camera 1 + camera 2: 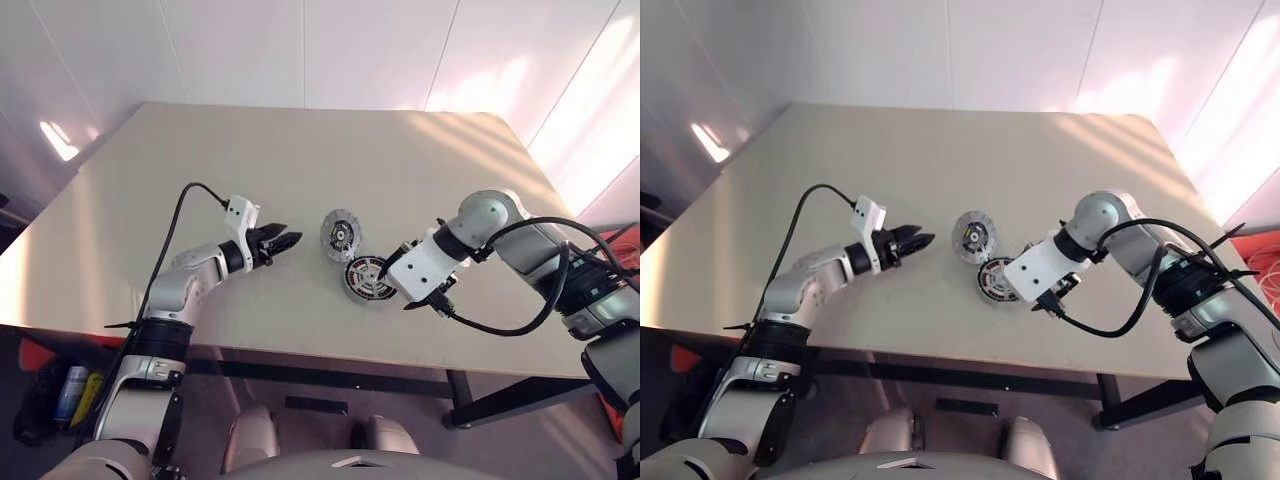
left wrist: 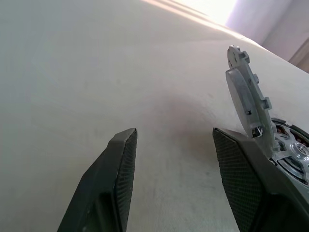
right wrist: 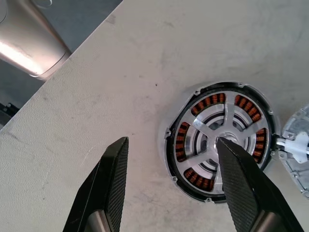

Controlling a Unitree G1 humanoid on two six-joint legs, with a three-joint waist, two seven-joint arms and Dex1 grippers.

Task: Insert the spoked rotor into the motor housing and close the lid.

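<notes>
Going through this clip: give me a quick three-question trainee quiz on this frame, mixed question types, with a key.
1. True or false: the spoked rotor already sits inside the motor housing.
2. Is the lid A) shut over the housing, B) swung open beside it, or C) held in a gripper?
3. Which gripper hangs right over the housing, and is it holding anything?

Key: 1 true, copper windings show between its spokes. 2 B. 3 the right gripper, open and empty; the left gripper is open, short of the lid.

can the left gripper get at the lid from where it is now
Probably yes. The left gripper is open and points at the lid, which stands raised off the housing. Bare table lies between them; the right gripper is over the housing, not the lid.
</notes>
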